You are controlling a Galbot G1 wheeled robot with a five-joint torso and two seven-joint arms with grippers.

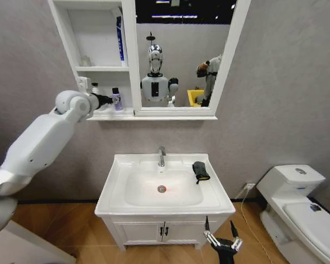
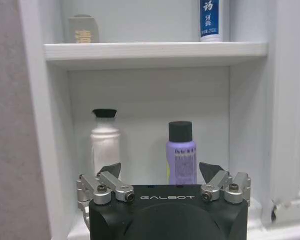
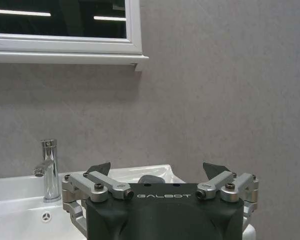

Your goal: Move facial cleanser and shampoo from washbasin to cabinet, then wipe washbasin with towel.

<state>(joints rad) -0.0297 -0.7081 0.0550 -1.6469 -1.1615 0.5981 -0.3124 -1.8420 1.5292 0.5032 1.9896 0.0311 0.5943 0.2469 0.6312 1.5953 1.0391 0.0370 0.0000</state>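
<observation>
The left gripper is up at the cabinet, at the mouth of its lowest compartment, with its jaws wide and nothing between them. In the left wrist view a purple bottle stands upright on that shelf just beyond the open fingers, slightly toward the mirror side, and a white bottle stands beside it nearer the outer wall. Both are apart from the fingertips. On the shelf above stands a blue-and-white tube. So both toiletries look already placed, and the washbasin top carries no bottles.

What is left on the basin is the towel, lying on the rim at about 2 o'clock from the red-ringed drain and at about 4 o'clock from the tap. Its longer side runs roughly front to back.

The right gripper hangs low in front of the vanity, below the basin's front right corner, jaws spread wide and empty. The towel lies at about 11 o'clock from it, up and beyond the front edge; in the right wrist view a dark lump shows just past the gripper's body, probably the towel. The right arm is clearly the nearer one for the wipe; the left is high and far to the other side. A grasp across the towel's short width would suit its lie.
</observation>
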